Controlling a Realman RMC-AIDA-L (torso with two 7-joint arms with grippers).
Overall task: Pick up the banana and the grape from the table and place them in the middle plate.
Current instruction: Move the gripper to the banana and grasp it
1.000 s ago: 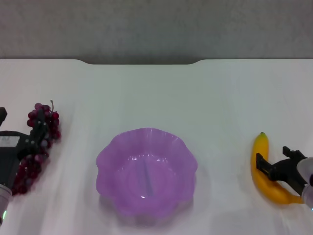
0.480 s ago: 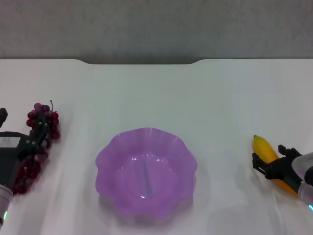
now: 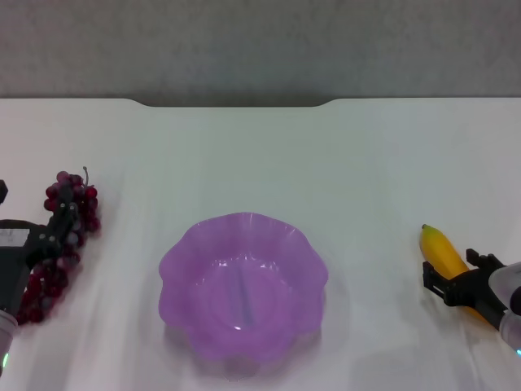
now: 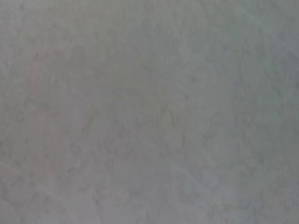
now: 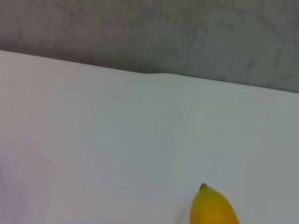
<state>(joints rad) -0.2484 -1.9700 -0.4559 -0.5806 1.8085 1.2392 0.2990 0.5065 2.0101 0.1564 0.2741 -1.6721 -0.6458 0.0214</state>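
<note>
While both fruits sit off the middle plate (image 3: 244, 285) at frame centre: right gripper (image 3: 461, 287), lower right, fingers open at the banana (image 3: 440, 249); left gripper (image 3: 39, 248), far left, apparently over the grape (image 3: 67, 220). Carry each low, release over the plate's hollow.

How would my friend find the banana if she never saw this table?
Start at the purple scalloped plate mid-table, then look toward the robot's right. The banana is there, by the right end effector: smooth, yellow, dark-tipped, unlike the knobbly red-purple grapes opposite.

Grape (image 3: 61, 236) left of middle plate (image 3: 243, 285), banana (image 3: 444, 253) right.
</note>
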